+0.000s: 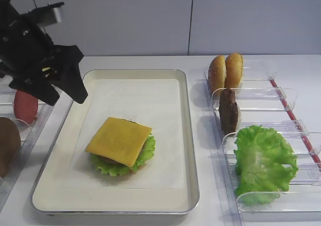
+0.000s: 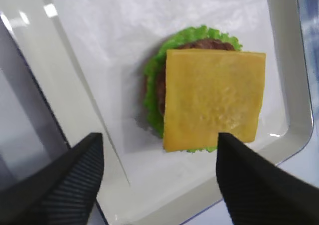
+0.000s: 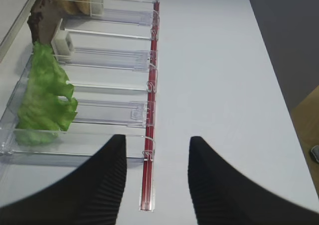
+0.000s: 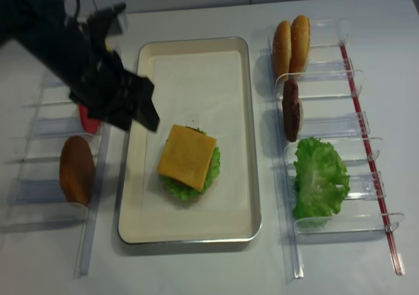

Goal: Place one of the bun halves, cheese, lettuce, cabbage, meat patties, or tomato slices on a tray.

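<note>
Left claw [image 2: 157,172] open above tray's left rim

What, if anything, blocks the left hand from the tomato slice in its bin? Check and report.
Nothing visible. The open left hand hangs above the tray's left rim, with the tomato slice upright in its clear bin just beside and below.

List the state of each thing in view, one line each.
cheese: flat on the stack, released
tray: holds one stack
lettuce: loose in its bin
meat patty: on edge in its bin
bun halves: on edge in their bin
left claw: open, empty
right claw: open, empty
</note>
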`<action>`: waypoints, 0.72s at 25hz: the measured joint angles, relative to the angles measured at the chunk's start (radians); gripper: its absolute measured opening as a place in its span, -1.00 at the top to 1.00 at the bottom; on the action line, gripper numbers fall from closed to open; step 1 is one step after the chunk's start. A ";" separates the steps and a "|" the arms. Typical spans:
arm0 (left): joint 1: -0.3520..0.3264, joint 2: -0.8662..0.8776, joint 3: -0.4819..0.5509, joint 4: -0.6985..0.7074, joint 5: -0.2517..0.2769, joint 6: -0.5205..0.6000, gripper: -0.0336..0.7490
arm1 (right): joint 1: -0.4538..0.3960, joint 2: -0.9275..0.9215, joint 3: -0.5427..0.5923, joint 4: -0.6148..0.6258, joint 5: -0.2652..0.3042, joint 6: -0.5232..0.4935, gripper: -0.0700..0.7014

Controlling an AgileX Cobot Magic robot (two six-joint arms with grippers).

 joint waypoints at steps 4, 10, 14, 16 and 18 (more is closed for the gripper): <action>-0.025 -0.042 -0.027 0.175 0.010 -0.120 -0.24 | 0.000 0.000 0.000 0.000 0.000 0.000 -0.04; -0.044 -0.250 0.020 0.407 0.021 -0.246 -0.22 | 0.000 0.000 0.000 0.000 0.000 0.000 -0.04; -0.044 -0.433 0.098 0.452 0.032 -0.259 -0.14 | 0.000 0.000 0.000 0.000 0.000 0.000 -0.04; -0.044 -0.515 0.132 0.456 0.040 -0.259 -0.10 | 0.000 0.000 0.000 0.000 0.000 0.000 -0.04; -0.044 -0.593 0.168 0.456 0.042 -0.259 -0.06 | 0.000 0.000 0.000 0.000 0.000 0.000 -0.04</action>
